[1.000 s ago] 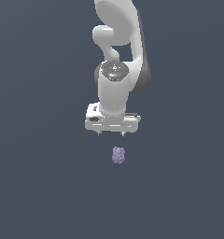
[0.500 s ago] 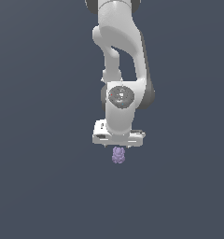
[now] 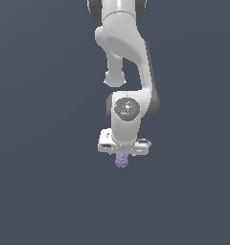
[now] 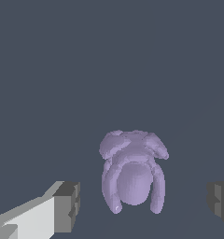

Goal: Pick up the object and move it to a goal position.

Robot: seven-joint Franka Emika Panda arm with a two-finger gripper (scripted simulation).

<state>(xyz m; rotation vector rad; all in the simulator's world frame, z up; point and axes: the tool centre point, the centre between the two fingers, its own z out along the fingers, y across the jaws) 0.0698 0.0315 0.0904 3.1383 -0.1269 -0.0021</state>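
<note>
Now the end effector (image 4: 141,200) straddles the object (image 4: 132,176) on the bench (image 3: 40,191), fingers wide apart (untouched); its bumpy, rounded surface could squirt sideways if they close off-centre.

The white arm's tool (image 3: 122,155) sits directly over the pale purple object (image 3: 121,161), hiding its top.

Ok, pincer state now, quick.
Pincer: open, fingers wide apart either side of the purple object, not touching it, holding nothing.
</note>
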